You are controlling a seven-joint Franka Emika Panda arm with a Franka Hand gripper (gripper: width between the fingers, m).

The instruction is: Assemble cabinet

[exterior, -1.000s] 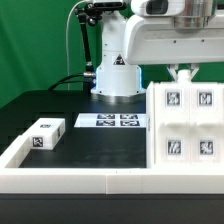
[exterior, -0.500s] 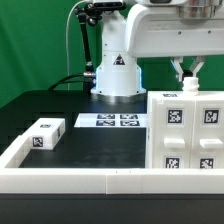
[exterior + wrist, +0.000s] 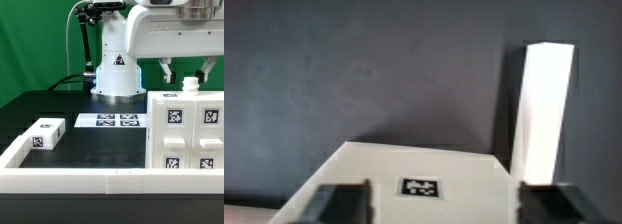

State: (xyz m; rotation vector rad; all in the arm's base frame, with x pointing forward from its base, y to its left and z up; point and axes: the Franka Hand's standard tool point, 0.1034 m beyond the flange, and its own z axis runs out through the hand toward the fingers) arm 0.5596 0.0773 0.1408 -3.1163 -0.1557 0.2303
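Observation:
The cabinet (image 3: 186, 135), a big white box with square black-and-white tags on its front, stands on the table at the exterior view's right. A small white peg (image 3: 188, 86) sticks up from its top. My gripper (image 3: 187, 72) hangs just above it, open, with one finger on each side of the peg and not touching it. In the wrist view the cabinet's top face (image 3: 411, 170) with one tag lies between the dark fingers (image 3: 345, 203), and the gripper (image 3: 446, 205) holds nothing.
A small white tagged block (image 3: 42, 134) lies at the exterior view's left. The marker board (image 3: 113, 121) lies flat in front of the robot base (image 3: 117, 75). A low white border rail (image 3: 90, 181) runs along the front. A long white strip (image 3: 546, 100) shows beside the cabinet in the wrist view.
The cabinet came down and now stands lower on the table. The fingers, shut at its top half a second ago, have spread and let go.

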